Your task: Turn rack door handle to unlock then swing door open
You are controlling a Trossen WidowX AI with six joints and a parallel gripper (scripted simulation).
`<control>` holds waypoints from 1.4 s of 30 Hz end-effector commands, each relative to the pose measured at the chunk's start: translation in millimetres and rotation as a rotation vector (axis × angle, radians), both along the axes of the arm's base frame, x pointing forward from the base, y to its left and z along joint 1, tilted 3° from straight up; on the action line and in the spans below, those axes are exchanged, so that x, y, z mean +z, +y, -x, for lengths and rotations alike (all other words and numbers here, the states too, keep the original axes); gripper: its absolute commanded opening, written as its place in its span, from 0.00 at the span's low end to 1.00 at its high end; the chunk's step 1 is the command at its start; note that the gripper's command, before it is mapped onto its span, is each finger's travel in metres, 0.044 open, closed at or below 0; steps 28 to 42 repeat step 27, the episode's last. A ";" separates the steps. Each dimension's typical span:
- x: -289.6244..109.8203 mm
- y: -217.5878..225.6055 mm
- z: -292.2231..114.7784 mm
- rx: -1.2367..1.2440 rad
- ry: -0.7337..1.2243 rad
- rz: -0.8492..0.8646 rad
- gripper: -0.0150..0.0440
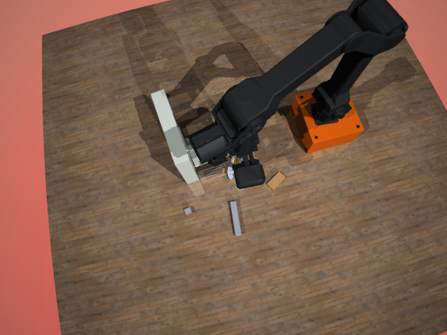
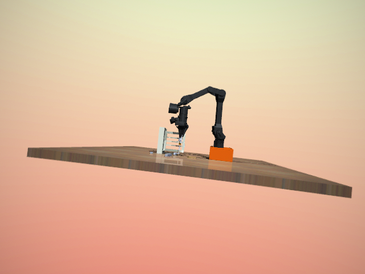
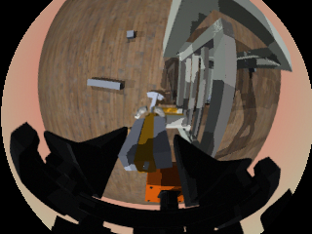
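Observation:
The rack frame [image 1: 166, 118] [image 2: 161, 140] [image 3: 182, 29] is pale grey-green and stands upright. Its slatted door [image 2: 172, 141] [image 3: 221, 93] stands swung out from the frame, at roughly a right angle; the exact angle cannot be read. The upright handle [image 3: 146, 138], grey with an amber stripe, is at the door's free end, with white latch pieces [image 3: 155, 97] beyond it. My gripper [image 2: 180, 136] [image 3: 151, 135] points down over the handle and is open, with a black finger on each side and gaps visible in the wrist view. The arm mostly hides handle and fingertips in the top view.
A grey bar [image 1: 235, 218] [image 3: 104, 84] and a small grey cube [image 1: 187, 210] [image 3: 131, 34] lie on the table beyond the door. A tan block [image 1: 276, 180] [image 2: 191, 157] lies between the gripper and the orange robot base [image 1: 335, 133] [image 2: 220, 153] [image 3: 158, 191].

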State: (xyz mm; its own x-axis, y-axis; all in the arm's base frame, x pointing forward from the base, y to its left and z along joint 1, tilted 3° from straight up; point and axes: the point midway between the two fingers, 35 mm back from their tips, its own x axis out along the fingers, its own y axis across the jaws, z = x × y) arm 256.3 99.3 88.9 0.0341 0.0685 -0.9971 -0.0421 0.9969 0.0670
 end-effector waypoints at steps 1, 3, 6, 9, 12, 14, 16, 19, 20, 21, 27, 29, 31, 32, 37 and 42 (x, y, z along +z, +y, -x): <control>3.5 -0.4 -0.8 -0.004 -0.003 0.002 0.75; 6.5 -0.4 -0.9 -0.004 -0.003 0.002 0.75; 10.9 -0.5 -1.1 -0.004 -0.003 0.002 0.75; 15.4 -0.6 -1.3 -0.004 -0.003 0.002 0.75; 19.8 -0.7 -1.3 -0.004 -0.003 0.002 0.75; 22.8 -0.8 -1.3 -0.004 -0.003 0.002 0.75; 25.8 -0.9 -1.2 -0.004 -0.003 0.002 0.75; 30.2 -1.1 -1.1 -0.004 -0.003 0.002 0.75; 31.7 -1.1 -1.1 -0.004 -0.003 0.002 0.75; 33.2 -1.2 -1.0 -0.004 -0.003 0.002 0.75; 42.2 -1.7 -0.4 -0.004 -0.003 0.002 0.75; 42.2 -1.7 -0.4 -0.004 -0.003 0.002 0.75; 42.2 -1.7 -0.4 -0.004 -0.003 0.002 0.75; 42.2 -1.7 -0.4 -0.004 -0.003 0.002 0.75; 42.2 -1.7 -0.4 -0.004 -0.003 0.002 0.75; 42.2 -1.7 -0.4 -0.004 -0.003 0.002 0.75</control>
